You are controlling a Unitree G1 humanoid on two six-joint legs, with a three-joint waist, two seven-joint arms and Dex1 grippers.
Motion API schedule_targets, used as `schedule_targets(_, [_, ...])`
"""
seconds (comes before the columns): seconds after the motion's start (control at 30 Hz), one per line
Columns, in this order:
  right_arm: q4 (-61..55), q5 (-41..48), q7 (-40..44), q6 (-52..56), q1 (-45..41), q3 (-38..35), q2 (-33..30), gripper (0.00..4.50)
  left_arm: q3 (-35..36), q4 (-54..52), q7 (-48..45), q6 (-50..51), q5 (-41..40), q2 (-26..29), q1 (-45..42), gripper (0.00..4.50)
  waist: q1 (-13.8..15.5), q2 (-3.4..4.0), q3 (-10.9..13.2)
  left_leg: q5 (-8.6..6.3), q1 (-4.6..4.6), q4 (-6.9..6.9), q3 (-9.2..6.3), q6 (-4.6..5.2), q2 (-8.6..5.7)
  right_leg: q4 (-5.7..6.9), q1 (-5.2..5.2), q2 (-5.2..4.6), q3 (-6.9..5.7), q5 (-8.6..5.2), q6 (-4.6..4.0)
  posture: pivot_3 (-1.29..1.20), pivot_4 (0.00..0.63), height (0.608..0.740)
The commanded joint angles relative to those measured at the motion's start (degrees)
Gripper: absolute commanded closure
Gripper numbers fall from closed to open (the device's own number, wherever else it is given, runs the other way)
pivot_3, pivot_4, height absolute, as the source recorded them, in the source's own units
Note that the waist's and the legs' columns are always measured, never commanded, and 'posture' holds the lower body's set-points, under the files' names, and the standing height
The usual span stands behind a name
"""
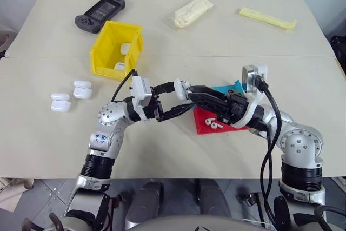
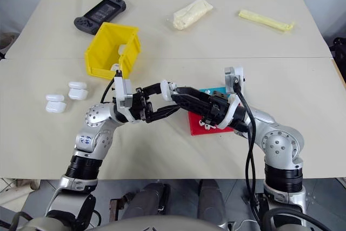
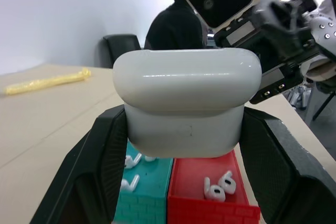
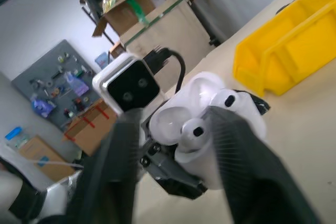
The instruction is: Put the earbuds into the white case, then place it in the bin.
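The white case (image 3: 187,103) is held up in the air just to the left of the red tray (image 1: 204,124), clamped between the two fingers of the left gripper (image 1: 174,100) with its lid swung open, so the sockets face the other arm. In the right wrist view two earbuds (image 4: 210,114) already sit in those sockets, which suggests the filling step is about done and the lid needs shutting next. The right gripper (image 1: 190,93) is at the case's open mouth, its fingers spread to either side of the case and holding nothing, as if it has just let an earbud go. More earbuds lie loose in the red tray, and others in the teal tray (image 3: 144,198) touching the red tray's side. The bin (image 1: 116,50) stands well beyond the red tray toward the robot's left, with white cases inside it already, awaiting this one.
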Motion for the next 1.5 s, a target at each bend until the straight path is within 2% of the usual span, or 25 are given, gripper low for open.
schedule_targets(0.03, [-1.44, -2.23, 2.45, -1.85, 0.95, -0.5, -3.9, 1.51, 0.17, -5.28, -0.86, -0.17, -1.84, 0.26, -0.06, 1.72, 0.16, 0.0, 0.0, 0.0, 0.0, 0.0, 0.0, 0.0, -0.01, 0.0, 0.0, -0.01, 0.0, 0.0, 0.0, 0.0, 0.15, 0.74])
schedule_targets(0.13, [-0.31, -2.57, 5.08, -2.34, 1.32, -4.5, -10.22, 1.51, 0.82, -6.38, -0.81, 0.85, -1.09, 2.39, 0.77, 1.72, 0.25, 0.0, 0.0, -0.02, -0.01, 0.0, 0.01, 0.03, -0.04, -0.06, 0.03, -0.04, 0.01, 0.0, 0.0, 0.0, 0.15, 0.74])
schedule_targets(0.23, [-0.77, -3.09, 9.27, -2.05, 1.98, -5.41, -16.26, 1.51, 0.51, -7.61, -2.07, 2.49, -0.33, 5.8, 1.41, 1.72, 0.53, 0.0, 0.0, -0.02, 0.0, -0.02, 0.01, 0.04, -0.02, -0.14, 0.04, -0.01, -0.01, 0.0, 0.0, 0.0, 0.15, 0.74])
schedule_targets(0.27, [-1.09, -3.67, 10.37, -2.47, 1.96, -5.29, -17.63, 1.69, 0.08, -7.84, -2.24, 2.96, 0.31, 6.9, 1.34, 1.72, 0.5, 0.0, 0.0, -0.02, 0.02, -0.04, 0.04, 0.03, -0.02, -0.14, 0.05, 0.03, -0.01, 0.0, 0.0, 0.0, 0.15, 0.74])
schedule_targets(0.33, [-1.64, -4.6, 12.47, -2.87, 1.72, -4.65, -20.05, 2.09, -0.77, -7.83, -2.9, 2.5, 1.67, 8.56, 0.84, 1.72, 0.53, 0.0, 0.0, -0.02, 0.02, -0.03, 0.06, 0.03, -0.01, -0.14, 0.04, 0.08, 0.0, 0.0, 0.0, 0.0, 0.15, 0.74])
schedule_targets(0.43, [-2.26, -6.6, 14.93, -4.47, 0.33, -3.05, -21.94, 3.13, -1.91, -7.51, -2.37, 3.14, 3.05, 9.26, -0.14, 1.72, 0.88, -0.01, 0.01, -0.02, 0.02, -0.02, 0.06, 0.03, 0.05, -0.17, 0.05, 0.04, 0.01, 0.0, 0.0, 0.0, 0.15, 0.74])
schedule_targets(0.57, [-4.45, -7.66, 15.16, -5.2, -6.15, 2.44, -19.71, 4.45, -5.43, -5.37, -0.82, 7.12, 8.03, 10.45, -4.2, 1.72, 1.24, -0.02, 0.01, -0.02, 0.01, 0.0, 0.08, 0.04, 0.01, -0.26, 0.05, 0.0, 0.01, 0.01, 0.01, 0.0, 0.15, 0.74])
schedule_targets(0.7, [-4.7, -11.53, 15.48, -6.27, -10.44, 8.71, -17.84, 4.48, -8.83, -3.92, -0.35, 9.74, 11.37, 10.04, -6.73, 1.72, 1.26, -0.02, 0.01, -0.03, 0.0, -0.03, 0.03, 0.03, 0.02, -0.17, 0.06, 0.05, -0.02, 0.01, 0.01, 0.0, 0.15, 0.74])
schedule_targets(0.8, [-3.72, -14.05, 12.8, -5.31, -13.62, 12.06, -15.49, 4.48, -10.41, -3.5, -0.35, 10.6, 12.39, 8.76, -7.89, 1.72, 1.24, -0.03, 0.02, -0.03, -0.03, -0.02, 0.04, 0.06, -0.01, -0.16, 0.04, -0.01, -0.01, 0.01, 0.02, 0.0, 0.15, 0.74])
schedule_targets(1.0, [-3.46, -21.01, 13.47, -5.67, -14.35, 17.17, -17.13, 4.48, -9.98, -4.27, 1.0, 11.0, 12.83, 7.73, -8.34, 1.72, 1.3, -0.04, 0.02, -0.03, -0.04, -0.01, -0.02, 0.06, -0.03, -0.14, 0.04, -0.02, -0.04, 0.01, 0.02, 0.0, 0.15, 0.74])
schedule_targets(1.13, [-2.92, -21.85, 14.25, -5.25, -11.8, 14.56, -20.25, 4.48, -8.69, -5.15, 1.49, 10.15, 12.2, 8.29, -7.27, 1.72, 1.37, -0.04, 0.02, -0.03, -0.04, -0.01, -0.01, 0.06, -0.03, -0.15, 0.04, -0.01, -0.04, 0.01, 0.02, 0.0, 0.15, 0.74])
schedule_targets(1.27, [-1.59, -20.56, 17.13, -6.93, -5.48, 7.84, -24.75, 4.48, -5.88, -6.89, -0.56, 5.46, 9.1, 8.8, -4.26, 1.72, 1.43, -0.06, 0.04, -0.04, -0.05, -0.01, -0.02, 0.07, -0.03, -0.17, 0.06, -0.04, -0.05, 0.01, 0.02, 0.0, 0.15, 0.74])
schedule_targets(1.37, [-0.63, -17.58, 15.87, -5.04, -2.94, 2.93, -24.67, 4.48, -4.6, -7.98, -2.03, 4.54, 7.4, 9.2, -2.4, 1.72, 1.34, -0.07, 0.04, -0.05, -0.04, -0.01, 0.02, 0.09, -0.02, -0.18, 0.06, -0.05, -0.04, 0.01, 0.02, 0.0, 0.15, 0.74])
schedule_targets(1.5, [-0.28, -18.93, 17.69, -8.31, 2.25, -0.9, -26.16, 4.48, -2.48, -9.23, -3.8, 2.55, 4.39, 9.41, 0.54, 1.72, 1.39, -0.07, 0.04, -0.05, 0.0, -0.01, 0.06, 0.07, 0.05, -0.25, 0.06, 0.02, -0.03, 0.01, 0.01, 0.0, 0.15, 0.74])
